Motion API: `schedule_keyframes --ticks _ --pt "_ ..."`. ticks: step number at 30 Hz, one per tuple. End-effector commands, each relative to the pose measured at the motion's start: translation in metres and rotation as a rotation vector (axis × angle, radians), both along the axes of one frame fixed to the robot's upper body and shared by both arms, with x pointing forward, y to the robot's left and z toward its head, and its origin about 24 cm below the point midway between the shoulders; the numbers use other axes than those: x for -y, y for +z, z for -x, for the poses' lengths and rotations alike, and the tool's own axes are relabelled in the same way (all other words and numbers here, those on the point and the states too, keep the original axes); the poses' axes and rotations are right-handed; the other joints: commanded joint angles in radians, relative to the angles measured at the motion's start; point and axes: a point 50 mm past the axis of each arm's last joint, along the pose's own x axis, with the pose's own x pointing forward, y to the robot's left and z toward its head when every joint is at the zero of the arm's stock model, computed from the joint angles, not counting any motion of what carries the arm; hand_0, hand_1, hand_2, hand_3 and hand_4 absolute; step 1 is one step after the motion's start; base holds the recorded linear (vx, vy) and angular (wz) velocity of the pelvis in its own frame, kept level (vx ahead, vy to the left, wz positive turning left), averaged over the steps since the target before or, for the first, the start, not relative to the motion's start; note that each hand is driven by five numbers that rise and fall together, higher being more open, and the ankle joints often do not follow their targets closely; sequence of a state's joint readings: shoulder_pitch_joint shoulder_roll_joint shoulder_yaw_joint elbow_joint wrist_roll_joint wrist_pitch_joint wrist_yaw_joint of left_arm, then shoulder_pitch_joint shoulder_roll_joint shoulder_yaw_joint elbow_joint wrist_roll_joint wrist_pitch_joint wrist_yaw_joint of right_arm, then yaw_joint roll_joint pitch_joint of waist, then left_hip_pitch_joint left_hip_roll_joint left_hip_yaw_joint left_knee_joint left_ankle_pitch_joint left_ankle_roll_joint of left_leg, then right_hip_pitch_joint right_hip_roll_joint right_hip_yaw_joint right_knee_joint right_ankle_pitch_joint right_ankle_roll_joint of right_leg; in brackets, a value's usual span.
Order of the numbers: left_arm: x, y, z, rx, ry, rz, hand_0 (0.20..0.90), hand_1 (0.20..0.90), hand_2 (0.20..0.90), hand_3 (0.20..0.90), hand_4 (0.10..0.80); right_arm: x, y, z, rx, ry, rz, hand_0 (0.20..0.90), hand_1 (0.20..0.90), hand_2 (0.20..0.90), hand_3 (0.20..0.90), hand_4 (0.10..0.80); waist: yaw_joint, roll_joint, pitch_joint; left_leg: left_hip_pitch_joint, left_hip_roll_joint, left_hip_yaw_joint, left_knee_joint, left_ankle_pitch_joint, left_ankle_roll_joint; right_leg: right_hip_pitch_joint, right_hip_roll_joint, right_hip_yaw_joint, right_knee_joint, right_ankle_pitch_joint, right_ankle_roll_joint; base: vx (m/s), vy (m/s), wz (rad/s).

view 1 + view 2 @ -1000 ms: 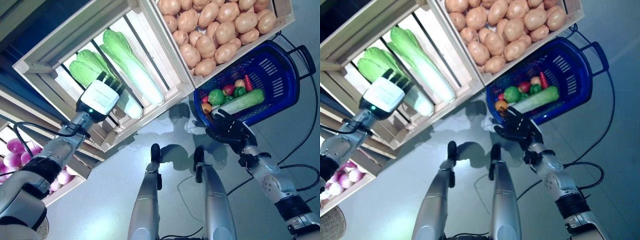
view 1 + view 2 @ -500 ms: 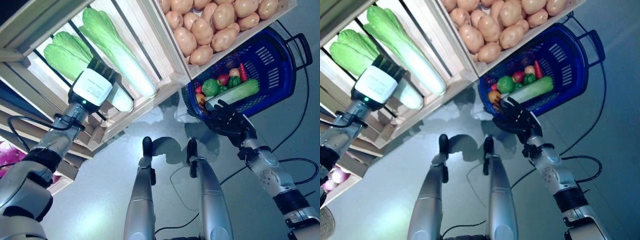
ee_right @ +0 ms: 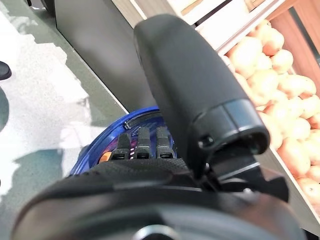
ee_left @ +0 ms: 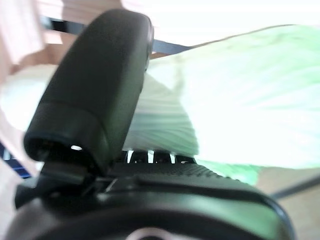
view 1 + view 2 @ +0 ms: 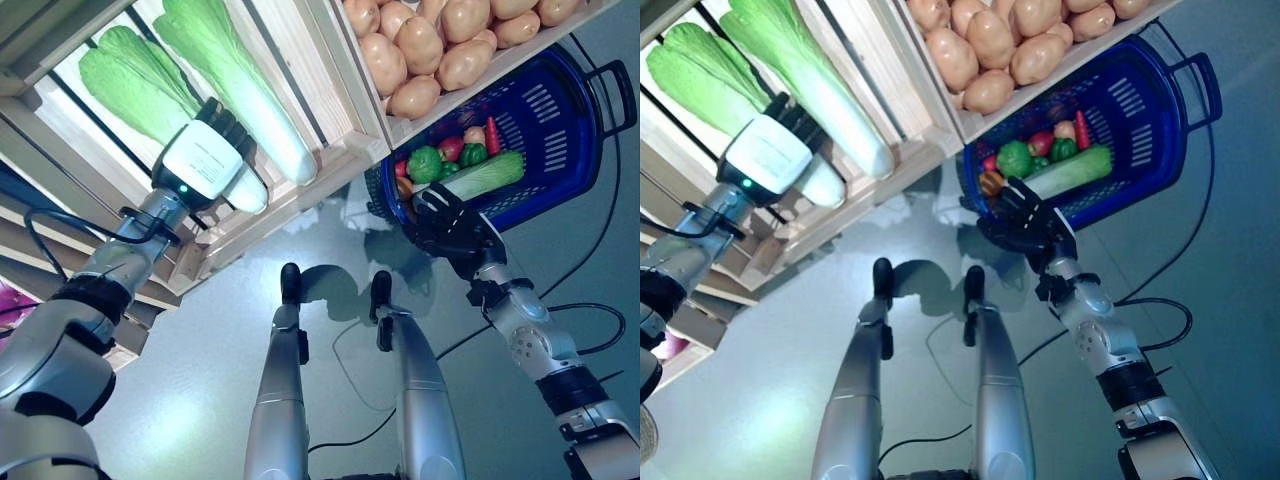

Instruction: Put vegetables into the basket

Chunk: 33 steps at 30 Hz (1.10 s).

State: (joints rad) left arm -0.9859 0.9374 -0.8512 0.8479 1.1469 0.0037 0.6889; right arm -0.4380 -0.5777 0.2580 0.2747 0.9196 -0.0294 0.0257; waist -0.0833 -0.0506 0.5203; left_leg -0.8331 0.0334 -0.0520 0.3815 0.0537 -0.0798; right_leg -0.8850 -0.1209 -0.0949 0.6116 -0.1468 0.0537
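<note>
Two cabbages lay in the slatted wooden crate at the upper left — a longer cabbage nearer the crate's right wall and a shorter cabbage beside it on the left. My left hand was inside that crate, its white back facing up, resting on the pale stalk end of the shorter cabbage. In the left wrist view my thumb stood against the white ribbed stalk with the green leaf spread past it; whether my fingers were curled round the cabbage I could not tell, since they lay mostly hidden against it.

To the right, a second crate held a heap of potatoes. Below and partly under its corner sat the blue basket on the grey floor. It already held another cabbage lying across it, a green pepper, a red chilli and a few smaller pieces I could not name.

My right hand was at the basket's near-left rim — fingers hooked over the blue edge, not gripping it.
</note>
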Motion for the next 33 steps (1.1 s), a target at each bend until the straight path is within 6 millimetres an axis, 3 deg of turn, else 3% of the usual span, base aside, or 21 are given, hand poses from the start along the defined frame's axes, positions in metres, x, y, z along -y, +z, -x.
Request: schedule_keyframes --ticks 1,3,4,5,6,20,26,33 --pt "0.020 0.048 -0.007 0.183 -0.074 0.049 0.900 0.900 0.900 0.900 0.800 0.005 0.037 0.002 0.169 -0.016 -0.072 0.900 0.900 0.900 0.900 0.800 0.001 -0.013 0.000 -0.003 -0.017 0.068 0.042 -0.047 0.042 0.054 0.046 0.009 -0.094 0.086 -0.003 0.000 0.000 0.00" --pt "0.021 0.051 -0.008 0.188 -0.072 0.042 0.900 0.900 0.900 0.900 0.800 0.004 0.037 0.002 0.173 -0.017 -0.077 0.900 0.900 0.900 0.900 0.800 0.002 -0.018 0.000 -0.003 -0.016 0.070 0.035 -0.045 0.042 0.053 0.045 0.004 -0.100 0.089 -0.002 -0.015 -0.015 0.01" --pt "0.020 0.052 -0.009 0.185 -0.068 0.046 0.836 0.836 0.836 0.836 0.758 0.004 0.037 0.002 0.174 -0.018 -0.080 0.900 0.900 0.900 0.900 0.800 0.002 -0.019 0.000 -0.004 -0.017 0.069 0.033 -0.044 0.042 0.053 0.045 0.003 -0.103 0.090 -0.001 0.000 0.000 0.00" --pt "0.020 0.052 -0.009 0.186 -0.067 0.045 0.700 0.700 0.700 0.700 0.667 0.005 0.037 0.002 0.173 -0.018 -0.082 0.900 0.900 0.900 0.900 0.800 0.002 -0.019 0.000 -0.004 -0.017 0.069 0.033 -0.044 0.042 0.053 0.045 0.003 -0.104 0.091 0.000 0.000 0.000 0.00" --pt "0.019 0.051 -0.009 0.187 -0.067 0.043 0.300 0.300 0.300 0.300 0.400 0.004 0.037 0.001 0.178 -0.017 -0.079 0.900 0.900 0.900 0.900 0.800 0.002 -0.021 0.000 -0.007 -0.017 0.068 0.031 -0.043 0.041 0.051 0.045 0.002 -0.105 0.093 0.001 0.000 0.000 0.00" --pt "0.014 0.056 -0.007 0.226 -0.077 -0.017 0.300 0.300 0.300 0.300 0.400 0.001 0.041 0.002 0.204 -0.028 -0.109 0.900 0.900 0.900 0.900 0.800 0.004 -0.032 0.000 0.042 -0.015 0.082 0.002 -0.044 0.039 0.102 0.043 -0.018 -0.137 0.097 0.004 -0.001 -0.002 0.00" --pt "0.023 0.062 0.006 0.301 -0.278 -0.112 0.300 0.300 0.300 0.300 0.400 -0.006 0.029 0.007 0.184 -0.016 -0.157 0.900 0.900 0.900 0.900 0.800 0.019 -0.044 0.000 0.159 -0.023 0.085 -0.024 -0.061 0.041 0.224 0.036 -0.042 -0.176 0.088 0.009 0.005 -0.050 0.02" --pt "0.034 0.072 0.023 0.357 -0.438 -0.099 0.300 0.300 0.300 0.300 0.400 -0.008 0.019 0.010 0.134 -0.028 -0.156 0.900 0.900 0.900 0.900 0.800 0.043 -0.034 0.000 0.312 -0.038 0.083 -0.069 -0.073 0.046 0.380 0.023 -0.070 -0.233 0.083 0.013 0.027 -0.012 -0.02"
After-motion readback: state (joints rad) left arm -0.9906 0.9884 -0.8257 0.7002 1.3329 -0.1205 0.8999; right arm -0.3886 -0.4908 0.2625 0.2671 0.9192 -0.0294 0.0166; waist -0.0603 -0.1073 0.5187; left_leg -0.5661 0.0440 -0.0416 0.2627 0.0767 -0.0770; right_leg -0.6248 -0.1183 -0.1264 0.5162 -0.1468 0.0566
